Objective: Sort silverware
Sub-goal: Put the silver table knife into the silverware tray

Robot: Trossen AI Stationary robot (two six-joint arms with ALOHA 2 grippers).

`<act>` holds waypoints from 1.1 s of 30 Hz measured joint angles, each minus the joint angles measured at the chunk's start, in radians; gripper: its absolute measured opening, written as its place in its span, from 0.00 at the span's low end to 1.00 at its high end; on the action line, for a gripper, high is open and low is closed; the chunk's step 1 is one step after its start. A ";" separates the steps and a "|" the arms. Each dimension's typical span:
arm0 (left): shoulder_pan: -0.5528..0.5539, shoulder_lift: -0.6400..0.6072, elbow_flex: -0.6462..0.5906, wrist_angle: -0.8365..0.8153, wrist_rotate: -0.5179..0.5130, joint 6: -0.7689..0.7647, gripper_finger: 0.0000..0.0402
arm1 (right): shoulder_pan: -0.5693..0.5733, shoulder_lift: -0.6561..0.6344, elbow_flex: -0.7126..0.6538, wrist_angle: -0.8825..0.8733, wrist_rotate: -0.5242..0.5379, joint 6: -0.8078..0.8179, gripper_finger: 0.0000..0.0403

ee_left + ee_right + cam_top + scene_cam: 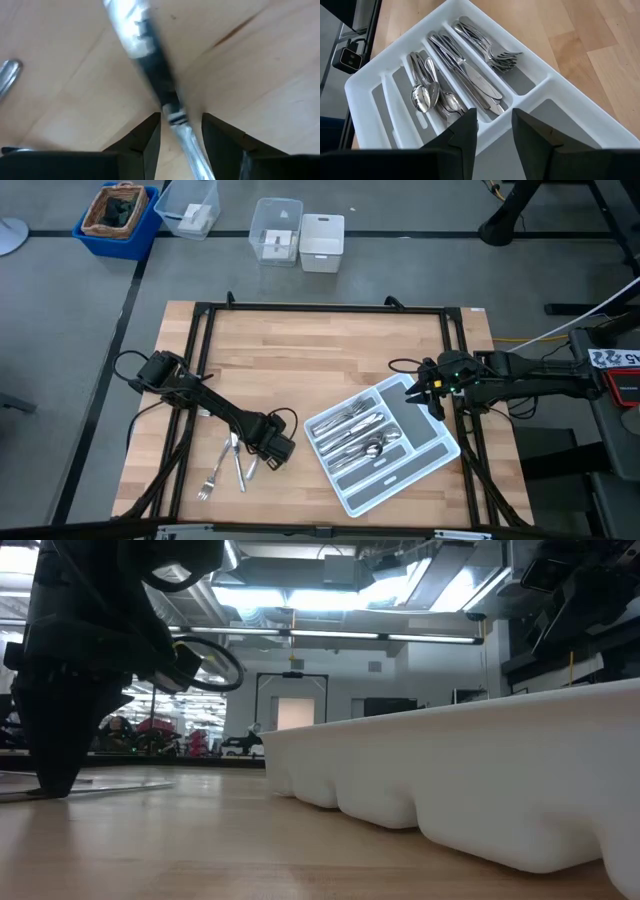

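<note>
The wooden worktop (320, 350) carries a light grey compartmented tray (425, 465) lying askew toward its right side. Sorted silverware fills three of the tray's long slots: forks (492, 52) in one, knives (470, 75) in the next, spoons (427, 92) in the third. The other compartments show only their bare floors.

The right arm reaches in from the right edge, and its pincer (425, 392) hangs just above the tray's far corner with its fingers apart and nothing between them.

The left arm stretches across the worktop's left half. Its pincer (272, 450) is down at the surface, fingers apart, straddling the handle of a loose knife (160, 95) without clamping it. Just left of it lie the remaining loose pieces (225, 465), a fork among them, flat on the wood.
</note>
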State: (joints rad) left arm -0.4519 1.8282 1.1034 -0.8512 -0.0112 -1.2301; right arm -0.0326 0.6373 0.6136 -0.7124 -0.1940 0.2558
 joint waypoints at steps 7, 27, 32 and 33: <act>0.000 0.031 0.004 0.048 -0.004 0.004 0.30 | 0.000 0.000 0.000 -0.001 0.000 0.000 0.31; -0.002 0.072 0.009 0.035 0.049 -0.047 0.06 | 0.000 0.000 0.000 0.000 0.001 0.001 0.31; 0.004 0.052 0.008 0.042 0.045 -0.050 0.07 | 0.000 0.000 0.000 0.000 0.002 0.000 0.31; 0.006 0.042 0.008 0.044 0.044 -0.051 0.06 | 0.000 0.000 0.000 0.000 0.002 0.000 0.31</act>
State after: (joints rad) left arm -0.4456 1.8702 1.1112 -0.8072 0.0325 -1.2807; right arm -0.0328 0.6371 0.6136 -0.7120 -0.1925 0.2562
